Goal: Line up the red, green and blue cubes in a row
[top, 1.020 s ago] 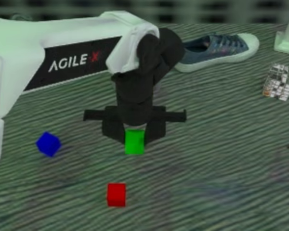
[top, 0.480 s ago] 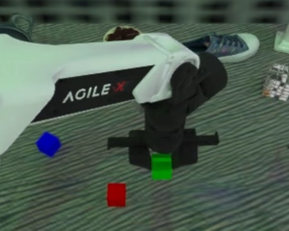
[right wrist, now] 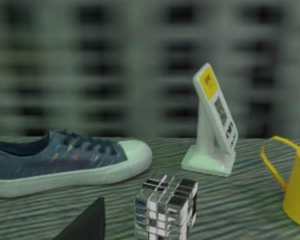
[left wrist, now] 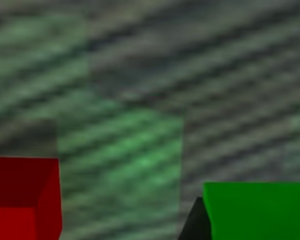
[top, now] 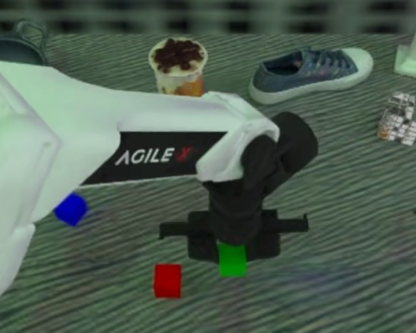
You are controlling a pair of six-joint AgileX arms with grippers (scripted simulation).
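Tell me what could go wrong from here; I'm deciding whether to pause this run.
1. The left hand holds the green cube just right of the red cube; a small drift in lowering could knock the red one.
2. The green cube sits slightly farther back than the red, so the row may come out crooked.
3. The blue cube, partly hidden under the left arm, lies well out of line.

Along the far side of my table (top: 347,208) stands a drink cup (top: 177,66) with dark topping, and a blue sneaker (top: 310,69) lies to its right. A silvery tiled puzzle cube (top: 401,118) sits near the right edge, close to a white stand (right wrist: 214,125) and a yellow watering can (right wrist: 295,180).
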